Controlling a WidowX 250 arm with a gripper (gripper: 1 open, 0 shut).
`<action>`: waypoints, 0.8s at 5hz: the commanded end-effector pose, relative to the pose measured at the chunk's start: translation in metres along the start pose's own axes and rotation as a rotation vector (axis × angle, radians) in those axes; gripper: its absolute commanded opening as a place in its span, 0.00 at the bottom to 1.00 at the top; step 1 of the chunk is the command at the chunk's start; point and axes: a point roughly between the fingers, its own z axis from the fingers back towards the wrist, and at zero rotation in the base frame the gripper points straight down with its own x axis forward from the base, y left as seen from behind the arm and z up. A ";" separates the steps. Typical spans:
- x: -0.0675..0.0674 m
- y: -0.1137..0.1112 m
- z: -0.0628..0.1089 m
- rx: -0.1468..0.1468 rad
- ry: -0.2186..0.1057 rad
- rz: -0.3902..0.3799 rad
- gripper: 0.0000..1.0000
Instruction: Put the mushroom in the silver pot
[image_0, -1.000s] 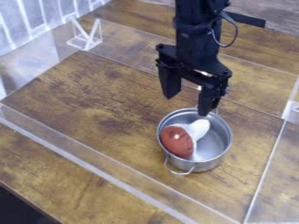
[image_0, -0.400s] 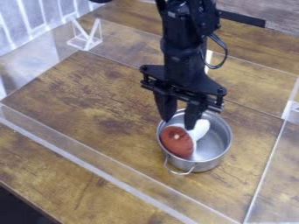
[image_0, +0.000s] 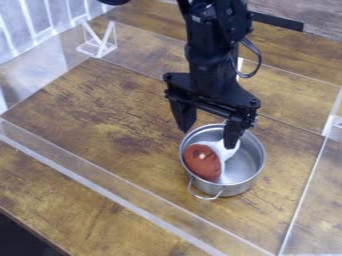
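Note:
The mushroom (image_0: 203, 157) lies on its side inside the silver pot (image_0: 246, 176), red-brown cap to the left and white stem toward the upper right. The shiny pot stands on the wooden table right of centre, one loop handle at its near rim. My black gripper (image_0: 206, 126) hangs just above the pot's far rim, pointing steeply down. Its two fingers (image_0: 181, 114) stand wide apart with nothing between them. The right finger reaches down beside the mushroom's stem; whether it touches it I cannot tell.
A clear plastic barrier (image_0: 80, 180) runs along the table's near side and right side. A small white triangular stand (image_0: 95, 40) sits at the back left. The arm's cable (image_0: 249, 62) loops beside the wrist.
The arm shifted left and lower over the pot and rolled its wrist. The mushroom stays in the pot. The fingers closed partway in between and stand wide again now.

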 end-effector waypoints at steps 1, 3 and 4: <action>0.002 -0.016 0.010 -0.011 -0.055 -0.036 1.00; 0.004 -0.015 0.010 -0.007 -0.026 -0.084 1.00; 0.014 -0.010 0.019 -0.004 -0.033 -0.127 1.00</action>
